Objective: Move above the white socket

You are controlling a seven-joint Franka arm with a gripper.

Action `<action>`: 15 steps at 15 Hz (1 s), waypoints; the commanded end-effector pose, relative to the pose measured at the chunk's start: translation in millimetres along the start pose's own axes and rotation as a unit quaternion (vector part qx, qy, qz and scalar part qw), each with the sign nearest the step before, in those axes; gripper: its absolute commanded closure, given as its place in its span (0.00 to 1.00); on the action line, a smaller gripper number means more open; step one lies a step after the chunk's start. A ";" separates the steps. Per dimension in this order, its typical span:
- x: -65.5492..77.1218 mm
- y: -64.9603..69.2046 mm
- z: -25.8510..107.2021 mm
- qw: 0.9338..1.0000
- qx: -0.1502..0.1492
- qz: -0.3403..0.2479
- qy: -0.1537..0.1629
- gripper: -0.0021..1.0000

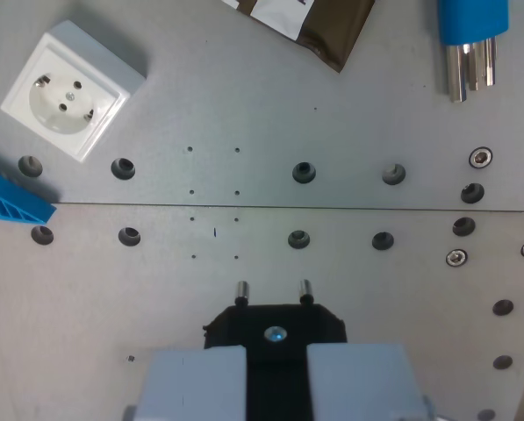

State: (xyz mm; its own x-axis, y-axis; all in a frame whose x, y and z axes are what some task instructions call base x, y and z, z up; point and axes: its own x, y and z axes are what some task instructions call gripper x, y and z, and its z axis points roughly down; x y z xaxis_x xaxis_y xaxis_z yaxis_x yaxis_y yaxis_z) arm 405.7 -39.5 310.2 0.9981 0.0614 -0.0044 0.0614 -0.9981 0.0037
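The grey counter (358,132) fills the view, and the white socket (68,89) sits far left on it, well apart from the fingers (276,373), so most of the travel is left. The fingers are clamped on a black plug (275,326). The socket is square, tilted, with a round recessed face and two pin holes.

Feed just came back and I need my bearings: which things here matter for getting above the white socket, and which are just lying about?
For the job:
- socket, upper part of the wrist view's left
- pincer, shut on the black plug, pins forward

Lying about:
- blue part, wrist view's left edge
- brown packet, top
- blue-handled tool, upper part of the wrist view's right
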 end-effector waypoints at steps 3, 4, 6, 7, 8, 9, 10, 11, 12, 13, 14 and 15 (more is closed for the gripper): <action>0.1 0.0 -0.1 1.000 0.000 -0.001 0.000 1.00; 0.1 0.0 0.0 1.000 0.000 -0.002 0.000 1.00; 0.1 -0.2 0.3 1.000 0.000 -0.004 0.000 1.00; 0.1 -0.4 0.6 1.000 0.000 -0.007 0.000 1.00; 0.1 -0.7 1.1 1.000 0.000 -0.010 0.001 1.00; 0.1 -1.1 1.7 1.000 0.000 -0.014 0.001 1.00; 0.0 -1.6 2.6 1.000 0.000 -0.018 0.002 1.00; 0.0 -2.2 3.6 1.000 0.000 -0.024 0.003 1.00; 0.0 -2.9 4.9 1.000 0.000 -0.029 0.004 1.00; 0.0 -3.8 6.4 0.999 0.000 -0.035 0.007 1.00; -0.1 -4.7 7.8 0.999 0.000 -0.040 0.010 1.00; -0.1 -5.7 9.4 0.999 0.000 -0.045 0.012 1.00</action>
State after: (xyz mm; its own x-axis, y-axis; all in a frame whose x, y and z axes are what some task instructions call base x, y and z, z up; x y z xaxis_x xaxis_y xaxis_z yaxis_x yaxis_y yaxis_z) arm 405.9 -35.7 305.5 0.9961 0.0864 -0.0157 0.0865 -0.9962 0.0034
